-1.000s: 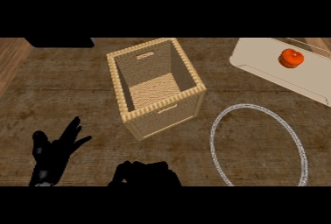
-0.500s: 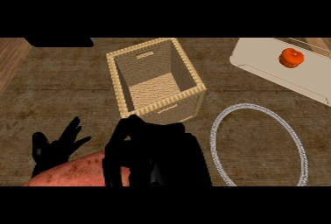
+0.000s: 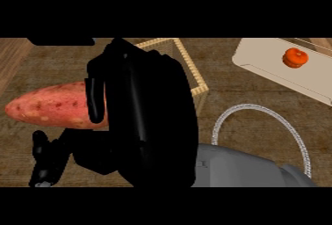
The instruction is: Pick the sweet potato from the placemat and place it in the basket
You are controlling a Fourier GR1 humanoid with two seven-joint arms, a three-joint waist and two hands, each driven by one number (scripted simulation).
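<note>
you've got the right hand filling the middle of the frame, seen from its back, with fingers curled round the sweet potato. the potato sticks out to the left of the hand at centre left, lying roughly level, its right end hidden behind the hand. the basket is mostly covered; only its woven rim shows at upper centre, just right of the hand. the left hand sits at lower left below the potato, dark and partly hidden, so you can't tell how its fingers are set. a white ring-shaped placemat lies at lower right. a cream board at upper right carries a small orange fruit.
</note>
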